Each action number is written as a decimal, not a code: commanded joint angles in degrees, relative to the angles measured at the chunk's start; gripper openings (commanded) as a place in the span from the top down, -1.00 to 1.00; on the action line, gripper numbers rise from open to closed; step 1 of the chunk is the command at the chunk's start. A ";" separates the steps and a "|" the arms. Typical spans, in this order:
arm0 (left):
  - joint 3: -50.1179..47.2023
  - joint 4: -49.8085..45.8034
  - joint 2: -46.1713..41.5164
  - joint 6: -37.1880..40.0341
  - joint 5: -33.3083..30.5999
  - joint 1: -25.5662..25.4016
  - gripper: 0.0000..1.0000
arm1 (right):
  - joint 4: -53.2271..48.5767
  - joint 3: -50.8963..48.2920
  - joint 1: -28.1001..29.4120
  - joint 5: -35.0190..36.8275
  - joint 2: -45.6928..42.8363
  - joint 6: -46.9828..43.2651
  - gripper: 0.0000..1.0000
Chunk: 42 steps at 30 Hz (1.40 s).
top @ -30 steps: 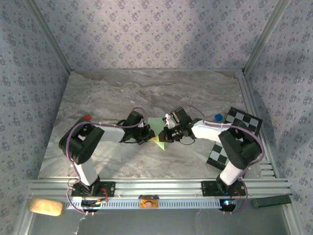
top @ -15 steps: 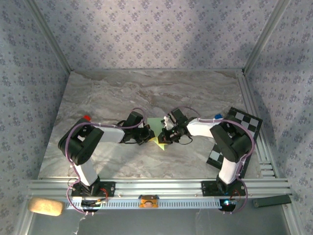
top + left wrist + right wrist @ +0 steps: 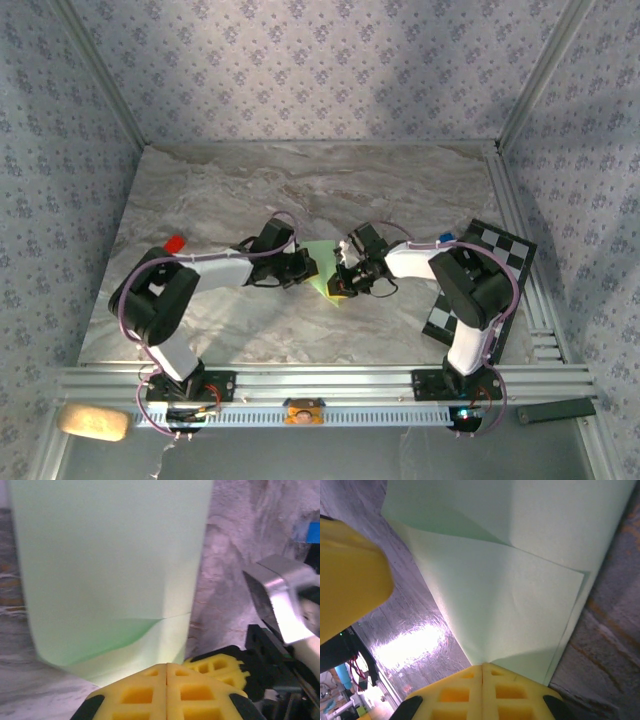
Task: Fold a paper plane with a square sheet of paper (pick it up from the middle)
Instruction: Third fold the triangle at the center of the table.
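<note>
At the green sheet (image 3: 322,271), both jaws sit closed; up close its creases show, overhead a sliver.

Lab test cell: wallpapered aluminium frame (image 3: 350,379)

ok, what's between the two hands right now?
The partly folded green paper, between the left hand and the right hand. Clearest in the top view.

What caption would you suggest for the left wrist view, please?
Shut left end effector at the folded green paper, right end effector beside it.
</note>
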 commanded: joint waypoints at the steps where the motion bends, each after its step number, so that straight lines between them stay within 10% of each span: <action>1: 0.84 -1.75 -0.48 0.61 1.96 -1.19 0.92 | -4.89 -0.87 -0.46 2.94 1.39 -1.39 1.00; 42: -2.18 -8.55 3.46 13.06 -0.94 13.14 0.86 | -4.66 -2.54 0.24 3.98 1.18 -0.24 1.00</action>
